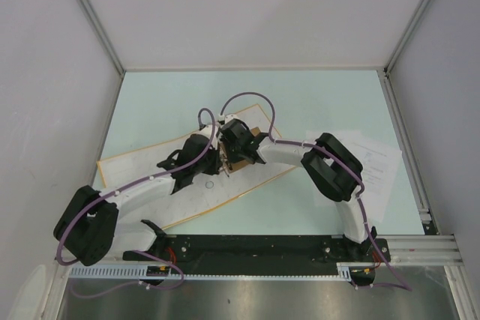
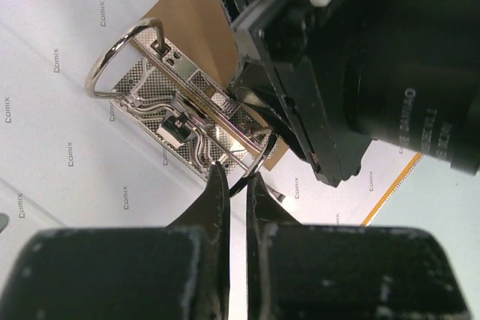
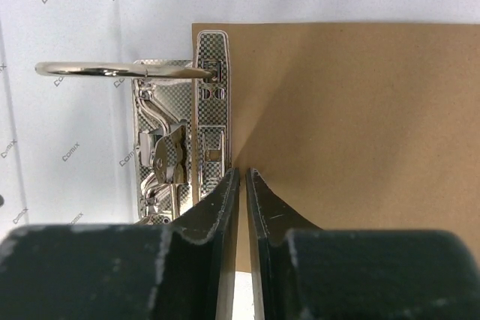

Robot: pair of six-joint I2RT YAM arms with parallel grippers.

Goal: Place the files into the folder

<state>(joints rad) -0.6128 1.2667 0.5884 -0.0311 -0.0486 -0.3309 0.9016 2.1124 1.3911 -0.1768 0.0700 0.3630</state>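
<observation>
Left tool (image 2: pixel 238 179) pinches the ring clip (image 2: pixel 180 121) of the folder (image 2: pixel 60 148); right tool (image 3: pixel 241 177) is nearly closed beside it.

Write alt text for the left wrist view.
The left gripper, its two black fingers almost together, brackets a silver wire ring of the chequered metal clip inside the open orange-yellow ring binder, whose whitish lining reads Comix. The right arm's black wrist crowds the top right over a brown card panel.

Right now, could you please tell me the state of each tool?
Left tool: shut on the near metal ring.
Right tool: shut, holding nothing visible.
</observation>
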